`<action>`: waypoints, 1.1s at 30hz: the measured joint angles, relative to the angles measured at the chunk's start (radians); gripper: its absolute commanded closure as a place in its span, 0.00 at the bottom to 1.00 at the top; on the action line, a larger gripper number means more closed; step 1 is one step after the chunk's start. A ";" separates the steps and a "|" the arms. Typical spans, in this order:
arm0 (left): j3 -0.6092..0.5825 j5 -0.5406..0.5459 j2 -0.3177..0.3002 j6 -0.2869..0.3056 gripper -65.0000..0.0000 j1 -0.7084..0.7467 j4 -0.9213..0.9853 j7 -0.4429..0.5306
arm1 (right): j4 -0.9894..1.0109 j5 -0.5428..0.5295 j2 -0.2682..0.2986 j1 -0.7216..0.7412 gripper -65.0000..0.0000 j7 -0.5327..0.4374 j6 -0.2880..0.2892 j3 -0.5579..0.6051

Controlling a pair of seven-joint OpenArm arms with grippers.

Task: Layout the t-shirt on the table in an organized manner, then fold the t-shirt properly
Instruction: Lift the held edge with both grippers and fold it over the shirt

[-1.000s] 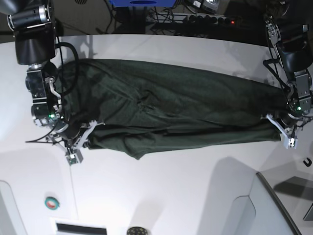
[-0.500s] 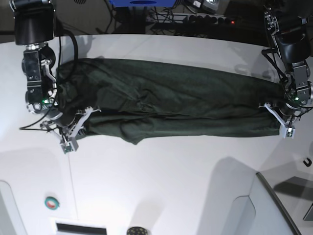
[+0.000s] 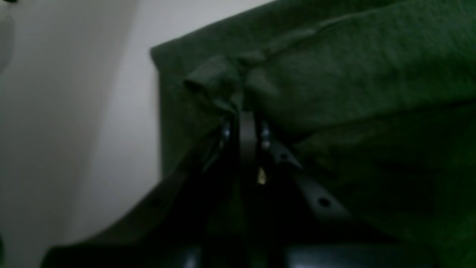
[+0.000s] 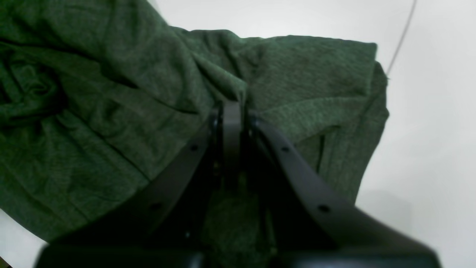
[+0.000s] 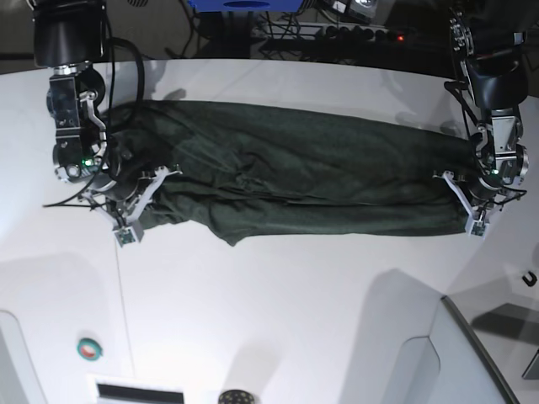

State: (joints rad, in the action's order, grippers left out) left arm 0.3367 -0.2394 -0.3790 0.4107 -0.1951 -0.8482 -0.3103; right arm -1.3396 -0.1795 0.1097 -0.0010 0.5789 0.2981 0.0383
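Observation:
The dark green t-shirt [image 5: 295, 181] lies stretched in a long wrinkled band across the white table [image 5: 295, 320]. At the band's left end in the base view, my right gripper [image 5: 139, 206] is shut on a bunched fold of the t-shirt [image 4: 297, 74]; its jaws [image 4: 232, 106] are pressed together with cloth between them. My left gripper [image 5: 461, 198] is at the band's right end. In the left wrist view the left gripper [image 3: 243, 111] is shut on a pinched corner of the t-shirt [image 3: 353, 67]. Both held ends sit low over the table.
A thin dark seam line [image 5: 125, 311] runs across the table near a round red-and-green button [image 5: 89, 348]. A grey raised panel [image 5: 472, 353] is at the front right, with a small black hook [image 5: 529, 279] near it. Cables and a power strip [image 5: 362, 34] lie beyond the far edge.
Both grippers have moved toward the far side of the table and slightly inward, dragging the t-shirt ends with them. The band is now a little shorter and sits further back.

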 measured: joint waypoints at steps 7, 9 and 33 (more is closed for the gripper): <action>-0.002 -0.015 -0.008 0.001 1.00 -0.002 0.000 0.002 | 0.107 -0.002 0.002 0.005 0.97 -0.010 -0.001 0.000; -0.006 -0.015 -0.016 0.000 1.00 -0.002 0.000 0.000 | 0.110 0.000 0.003 0.009 0.94 -0.008 -0.001 0.000; 0.003 0.002 -0.066 -0.005 0.53 0.089 -0.338 -0.174 | 0.112 -0.002 0.003 0.122 0.93 0.003 -0.002 -0.002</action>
State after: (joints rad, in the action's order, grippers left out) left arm 0.3397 -0.2371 -0.4446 0.4053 -0.1062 -1.1866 -0.4843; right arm -1.2278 -0.1814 0.1131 0.1207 0.5823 0.2966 0.0364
